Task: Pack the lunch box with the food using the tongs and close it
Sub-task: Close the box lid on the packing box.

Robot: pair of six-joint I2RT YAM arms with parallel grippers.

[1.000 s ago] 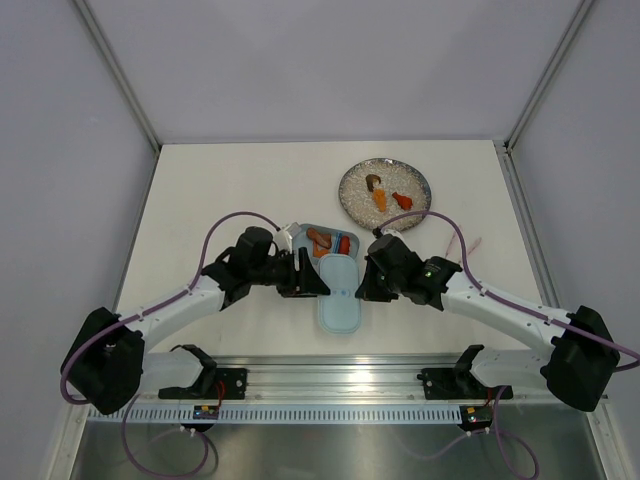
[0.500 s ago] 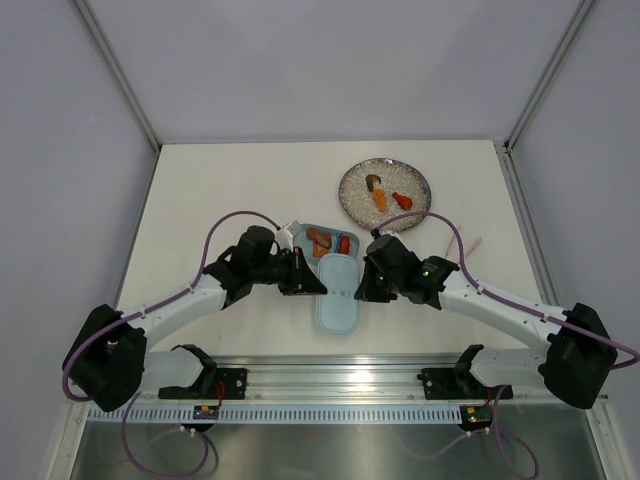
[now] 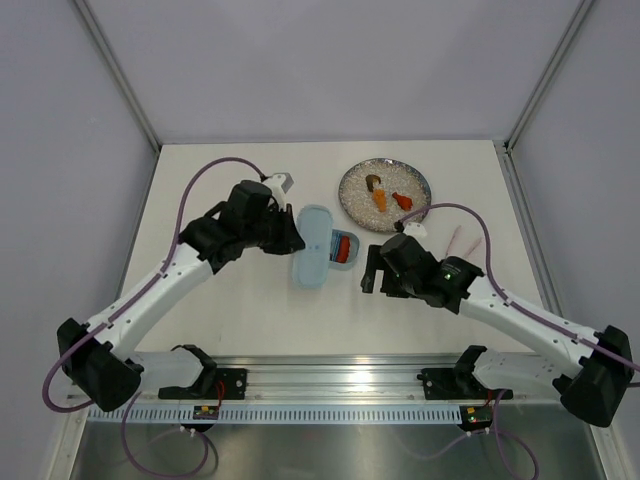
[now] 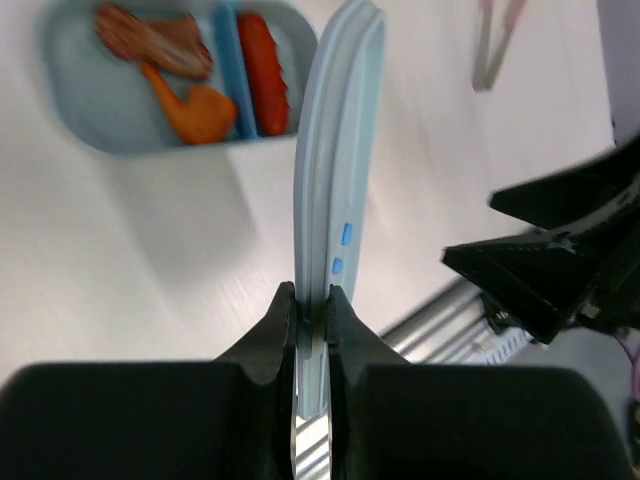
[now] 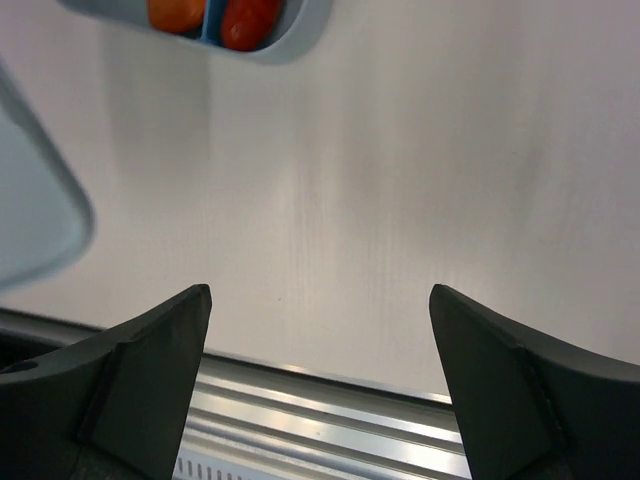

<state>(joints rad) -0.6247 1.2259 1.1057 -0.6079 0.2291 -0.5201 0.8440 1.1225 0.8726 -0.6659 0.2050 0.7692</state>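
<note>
The left gripper [image 4: 312, 300] pinches the lid [image 4: 338, 170] upright by its edge just beside the food-filled lunch box [image 4: 100, 122], while the right gripper [image 5: 318, 292] stands spread wide and what look like the tongs [image 4: 497, 40] lie blurred on the table beyond.

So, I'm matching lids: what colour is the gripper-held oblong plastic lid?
The lid is pale blue; clearest in left wrist view.

From above, the lid [image 3: 311, 246] is hiding most of the lunch box [image 3: 353, 248], leaving only one red piece [image 3: 343, 248] showing. In the left wrist view the tongs [image 4: 495, 45] are appearing blurred and running off the top edge. In the right wrist view the lid is running off the left edge and the lunch box off the top.
</note>
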